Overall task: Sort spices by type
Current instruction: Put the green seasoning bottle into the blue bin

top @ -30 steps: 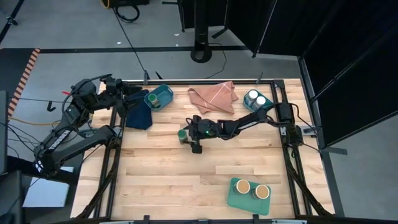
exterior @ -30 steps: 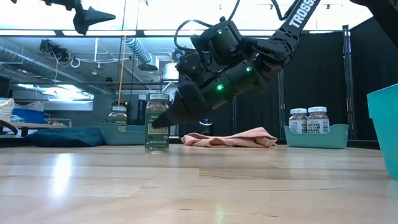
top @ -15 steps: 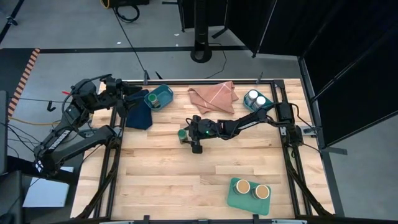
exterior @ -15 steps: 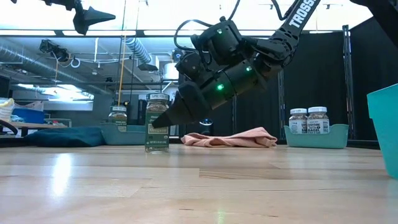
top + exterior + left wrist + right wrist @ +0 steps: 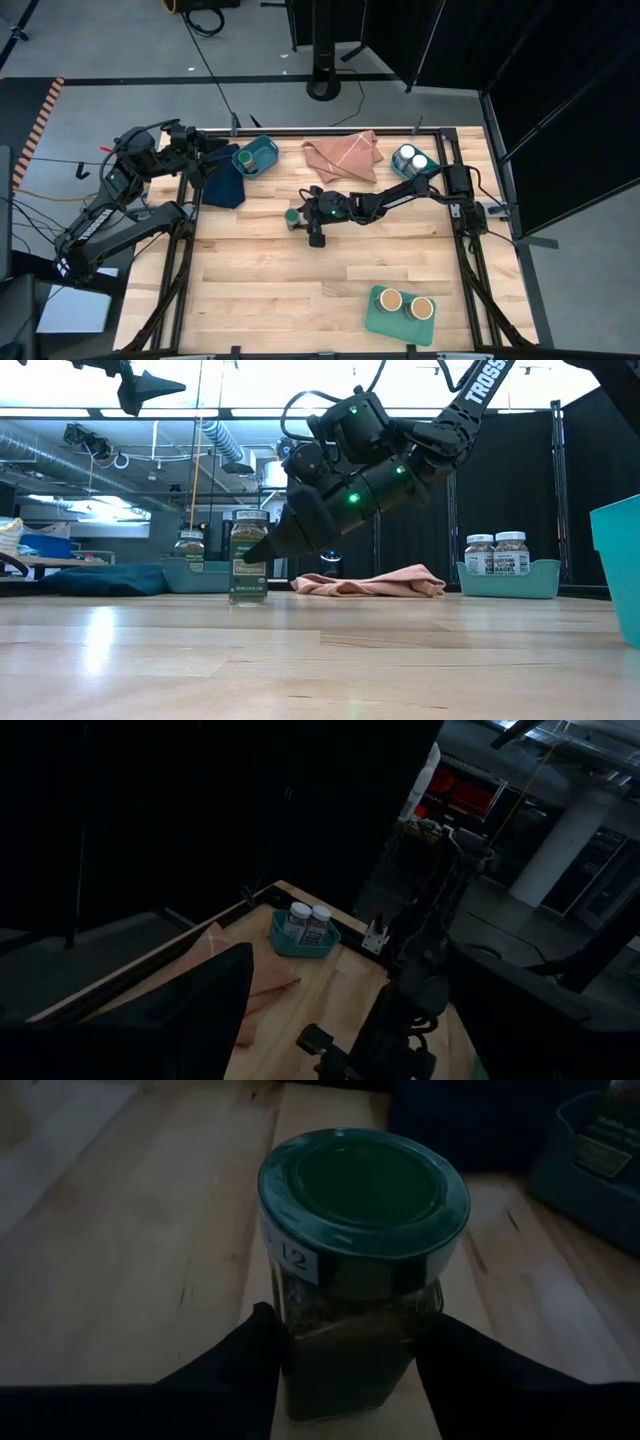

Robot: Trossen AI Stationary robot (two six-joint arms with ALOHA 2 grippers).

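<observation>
A dark green-lidded spice jar (image 5: 293, 214) (image 5: 248, 565) (image 5: 362, 1190) stands upright mid-table. My right gripper (image 5: 299, 216) (image 5: 262, 550) (image 5: 352, 1320) reaches it from the table's right and is shut on it. A second green-lidded jar (image 5: 247, 157) (image 5: 189, 545) stands in the far-left teal bin (image 5: 262, 150). Two white-lidded jars (image 5: 413, 158) (image 5: 495, 552) stand in the far-right teal bin (image 5: 500, 580). Two tan-topped jars (image 5: 405, 303) stand on the green tray (image 5: 378, 318). My left gripper (image 5: 205, 150) waits high over the far-left corner. My right gripper pinches the jar's glass body (image 5: 345, 1350) below the lid, one finger (image 5: 250, 1360) on each side. The fingers come from the table's right, slanting down. The jar is upright. Its base (image 5: 248, 601) touches the table.
A pink cloth (image 5: 342, 155) (image 5: 370, 582) lies at the far edge between the bins. A dark blue cloth (image 5: 220, 182) lies beside the left bin. Bare wood stretches across the table's middle and near-left part (image 5: 260, 290).
The green-lidded jar has shifted slightly toward the table's left, together with my right gripper's fingers. My left arm has kept still.
</observation>
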